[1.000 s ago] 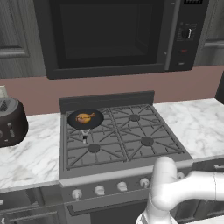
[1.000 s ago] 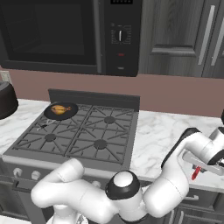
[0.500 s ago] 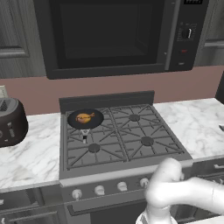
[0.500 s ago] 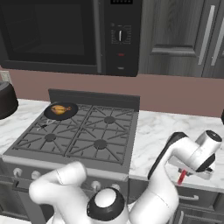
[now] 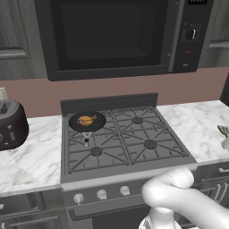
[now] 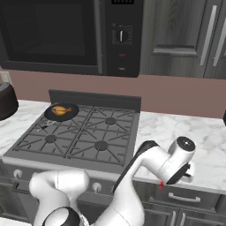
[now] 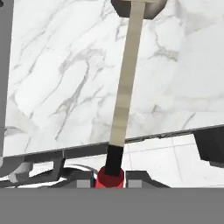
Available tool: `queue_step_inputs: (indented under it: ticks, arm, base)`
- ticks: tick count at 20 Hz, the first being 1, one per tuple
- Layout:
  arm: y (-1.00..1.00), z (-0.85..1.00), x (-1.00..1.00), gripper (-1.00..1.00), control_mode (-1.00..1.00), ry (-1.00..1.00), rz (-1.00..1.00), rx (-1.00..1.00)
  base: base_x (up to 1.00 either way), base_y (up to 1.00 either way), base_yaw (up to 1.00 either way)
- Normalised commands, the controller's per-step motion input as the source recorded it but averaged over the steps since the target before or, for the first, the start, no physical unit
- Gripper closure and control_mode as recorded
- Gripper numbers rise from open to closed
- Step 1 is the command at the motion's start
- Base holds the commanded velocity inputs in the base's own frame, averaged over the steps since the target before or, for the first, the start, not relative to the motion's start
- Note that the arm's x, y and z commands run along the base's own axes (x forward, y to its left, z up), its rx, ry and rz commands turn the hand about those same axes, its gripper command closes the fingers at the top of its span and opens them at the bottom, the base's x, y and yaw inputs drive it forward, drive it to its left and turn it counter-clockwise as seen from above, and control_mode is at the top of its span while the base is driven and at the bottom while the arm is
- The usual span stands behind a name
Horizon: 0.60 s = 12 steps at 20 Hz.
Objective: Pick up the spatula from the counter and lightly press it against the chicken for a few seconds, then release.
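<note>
The spatula (image 7: pixel 124 87) has a pale shaft, a dark grip and a red butt end. In the hand view it runs from between my fingertips (image 7: pixel 83 180) up across the marble counter, with its head at the top edge. My gripper (image 7: pixel 110 178) is shut on the red and dark handle end, just off the counter's front edge. From the right base view the gripper (image 6: pixel 176 176) hangs at the counter front, right of the stove, with the red spatula end (image 6: pixel 161 185) below it. The slotted spatula head (image 5: pixel 223 131) lies over the right counter. The chicken (image 5: pixel 86 120) (image 6: pixel 61 110) sits in a small black pan (image 5: pixel 99 121) on the rear left burner.
The stove (image 5: pixel 120 138) has dark grates and front knobs (image 5: pixel 102 194). A microwave (image 5: pixel 116 36) hangs above it. A dark toaster (image 5: pixel 11 125) stands on the left counter. Marble counter (image 6: pixel 194 132) stretches right of the stove, under dark cabinets (image 6: pixel 185 35).
The hand has shifted a little left along the counter front, and the red handle end has swung down and left. The jaws have closed slightly tighter on the handle.
</note>
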Motion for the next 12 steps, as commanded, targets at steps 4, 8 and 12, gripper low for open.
queue_step_inputs:
  ticks: [4,8,12]
  arm:
    - [0.57,0.41,-0.31,1.0,-1.0,-0.22,0.02,-0.08]
    - [0.56,0.28,-0.17,1.0,-1.0,-0.21,0.11,-0.06]
    - [0.68,0.25,-0.04,1.0,-1.0,-0.19,0.17,-0.09]
  base:
    - [0.0,0.0,0.0]
    - [0.0,0.0,0.0]
    - [0.0,0.0,0.0]
